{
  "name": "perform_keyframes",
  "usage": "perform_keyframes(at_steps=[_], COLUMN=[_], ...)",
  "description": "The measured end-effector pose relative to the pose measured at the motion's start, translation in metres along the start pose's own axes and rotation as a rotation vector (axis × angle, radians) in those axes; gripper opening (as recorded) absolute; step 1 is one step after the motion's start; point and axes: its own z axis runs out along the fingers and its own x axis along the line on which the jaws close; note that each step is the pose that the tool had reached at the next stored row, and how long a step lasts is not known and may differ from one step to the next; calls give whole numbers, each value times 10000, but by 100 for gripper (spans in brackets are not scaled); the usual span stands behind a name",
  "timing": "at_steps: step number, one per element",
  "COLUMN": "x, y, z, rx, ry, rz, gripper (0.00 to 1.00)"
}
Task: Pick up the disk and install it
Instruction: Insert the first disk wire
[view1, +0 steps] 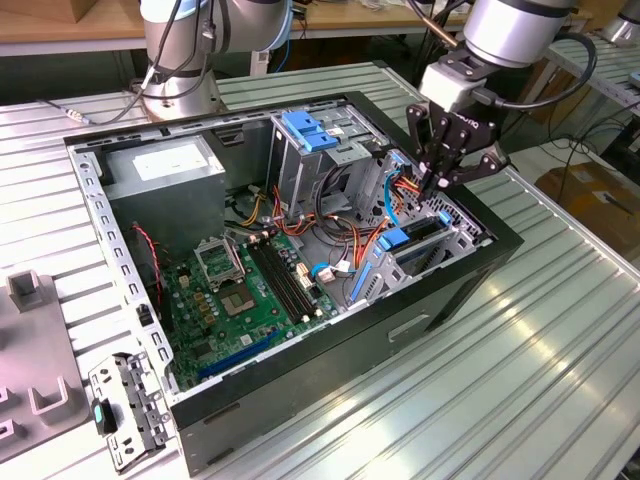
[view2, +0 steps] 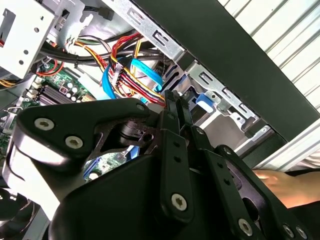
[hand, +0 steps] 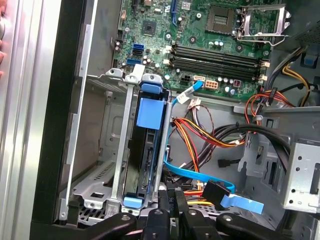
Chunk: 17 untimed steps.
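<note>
The disk (hand: 150, 150), a dark drive in a bright blue carrier, stands on edge in a slot of the grey drive bay (hand: 95, 150) by the case wall. In the exterior view the disk (view1: 412, 240) sits at the case's right side. My gripper (view1: 437, 183) hangs just above the bay's far end, apart from the disk. Its fingers are nearly shut, as both wrist views show: gripper (hand: 173, 197), gripper (view2: 176, 102).
The open black case (view1: 330, 350) holds a green motherboard (view1: 250, 290), a power supply (view1: 165, 165) and a tall grey cage with a blue clip (view1: 305, 130). Bundled wires and a light-blue cable (hand: 200, 175) lie beside the bay. A hand (view2: 275, 182) rests outside the case.
</note>
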Motion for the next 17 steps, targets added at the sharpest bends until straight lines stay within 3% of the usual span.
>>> perform_keyframes(at_steps=[10,14,17], x=[74,72,72], y=[30,33,32], z=[56,108,110], rx=[-5,-28,-31], ry=[7,29,32], rz=[207,986,1077], gripper=[16,16,16])
